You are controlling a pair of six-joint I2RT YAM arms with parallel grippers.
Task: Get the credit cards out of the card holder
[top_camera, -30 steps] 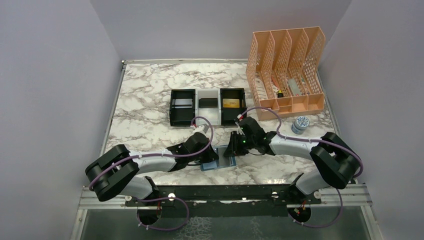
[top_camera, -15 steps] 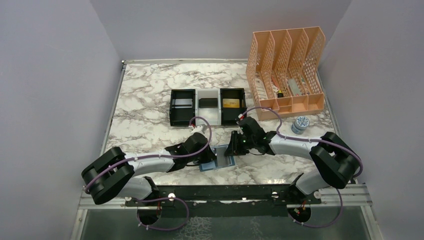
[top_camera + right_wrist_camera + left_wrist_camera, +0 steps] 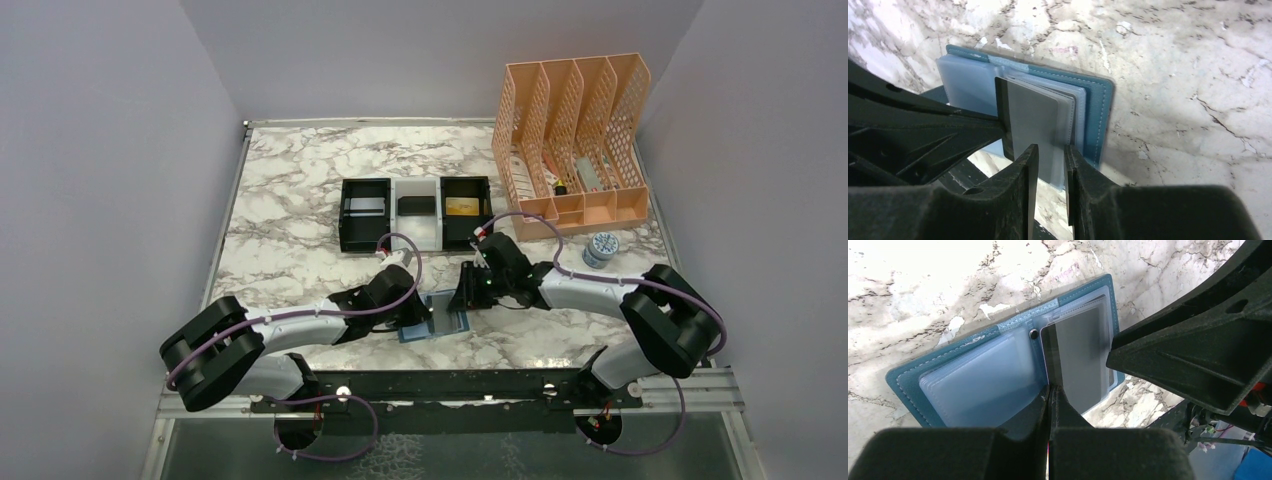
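One grey card (image 3: 1035, 127) lay at the right panel of the open wallet (image 3: 903, 382), at the lower centre of the overhead view. The left gripper (image 3: 1050, 395), fully closed, pressed the wallet down. The right gripper (image 3: 1050, 152), reaching in low, kept a narrow gap at the card's edge. Next, I judge, it had to pinch and pull.

The card holder (image 3: 903, 382) looks like matt stitched leatherette with glossy clear plastic sleeves (image 3: 983, 385).

Bright, even light; marble table (image 3: 923, 270) glares white at upper left; card holder (image 3: 1095, 107) sharp; bottom foreground seems soft.
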